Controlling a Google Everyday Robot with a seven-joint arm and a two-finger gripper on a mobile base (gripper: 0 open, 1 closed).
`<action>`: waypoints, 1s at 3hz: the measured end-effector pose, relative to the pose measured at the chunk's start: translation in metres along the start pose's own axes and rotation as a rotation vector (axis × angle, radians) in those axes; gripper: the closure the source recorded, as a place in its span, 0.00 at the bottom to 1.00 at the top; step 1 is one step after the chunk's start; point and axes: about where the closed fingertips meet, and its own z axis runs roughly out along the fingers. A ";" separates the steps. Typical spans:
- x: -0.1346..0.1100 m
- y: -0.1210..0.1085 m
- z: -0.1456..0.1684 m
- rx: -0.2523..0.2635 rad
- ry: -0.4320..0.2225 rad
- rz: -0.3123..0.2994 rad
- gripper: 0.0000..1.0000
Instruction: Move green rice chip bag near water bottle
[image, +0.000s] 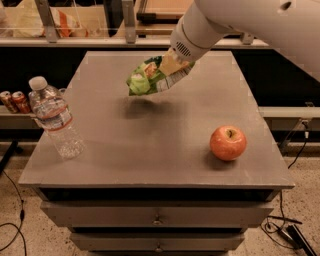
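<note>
The green rice chip bag (146, 78) is a crinkled light-green snack bag held in the air above the middle of the grey table (150, 145). Its shadow lies on the tabletop just below it. My gripper (170, 70) is shut on the bag's right end, at the tip of the white arm that comes in from the upper right. The water bottle (54, 117) is clear and ribbed, with a white cap and a red-banded label. It stands tilted near the table's left edge, well to the left of the bag and lower in the view.
A red apple (228, 142) sits on the table's right front part. Two small red soda cans (14, 101) stand on a low shelf left of the table. Drawers run under the front edge. Cables lie on the floor at both sides.
</note>
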 end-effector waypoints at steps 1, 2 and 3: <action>0.001 0.012 -0.011 -0.058 -0.046 0.009 1.00; -0.004 0.031 -0.020 -0.124 -0.109 0.020 1.00; -0.010 0.047 -0.026 -0.191 -0.181 0.029 1.00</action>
